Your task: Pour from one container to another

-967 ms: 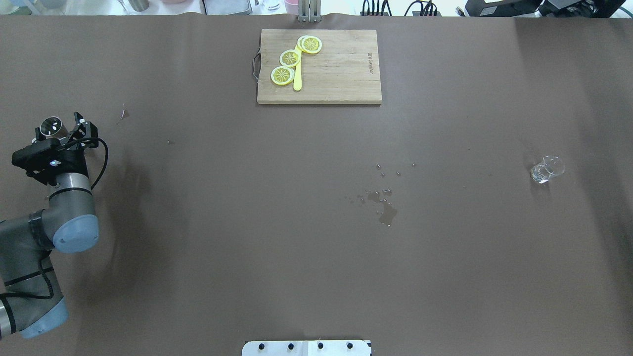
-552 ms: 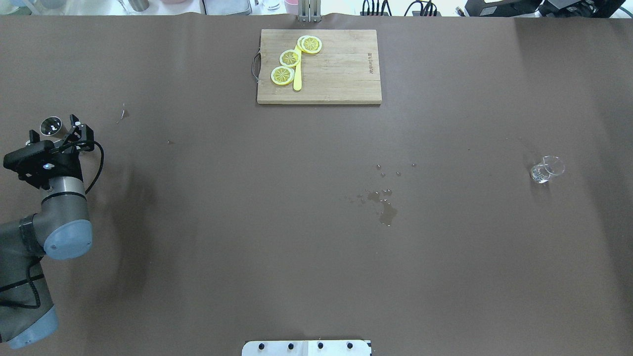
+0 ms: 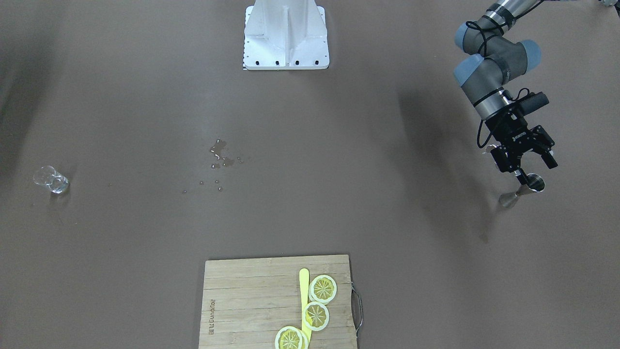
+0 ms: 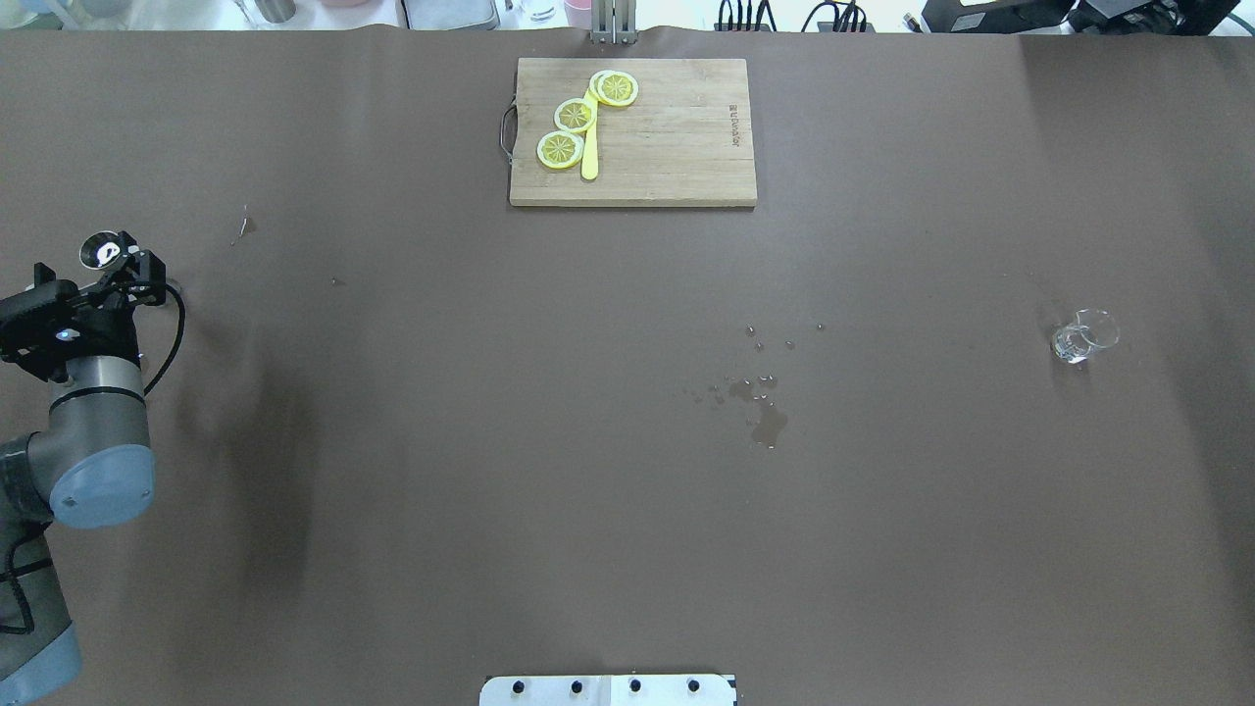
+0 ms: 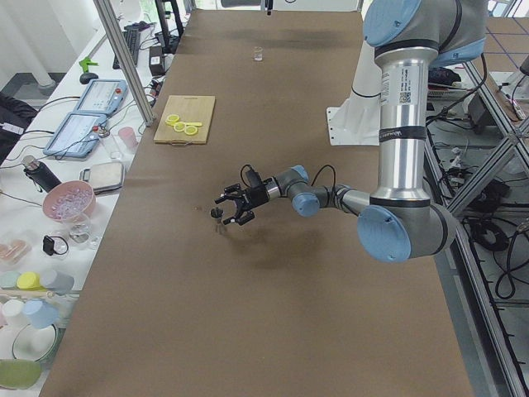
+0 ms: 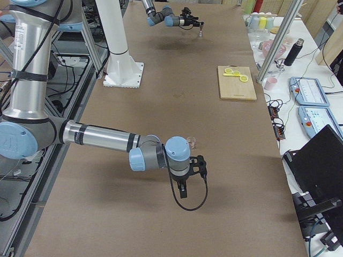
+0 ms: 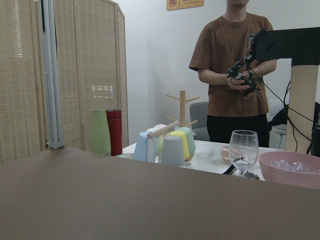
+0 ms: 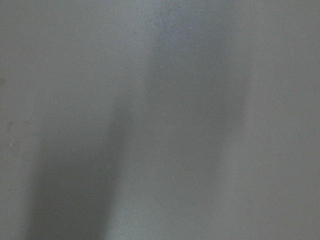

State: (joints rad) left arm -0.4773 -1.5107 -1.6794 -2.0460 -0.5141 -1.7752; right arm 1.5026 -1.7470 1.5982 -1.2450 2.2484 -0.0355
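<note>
Table: brown, wet patch mid-surface.
Jigger: upright by left edge, contents unclear.
Tumbler: far right, well apart.
Left gripper: fingers spread wide, holding nothing, just beside jigger.
Right gripper: finger state cannot tell.

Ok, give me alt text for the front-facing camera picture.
The robot's left gripper hangs open by a small hourglass-shaped steel jigger on the brown table. A small clear glass tumbler stands far across it; a wooden cutting board holds lemon slices.
</note>
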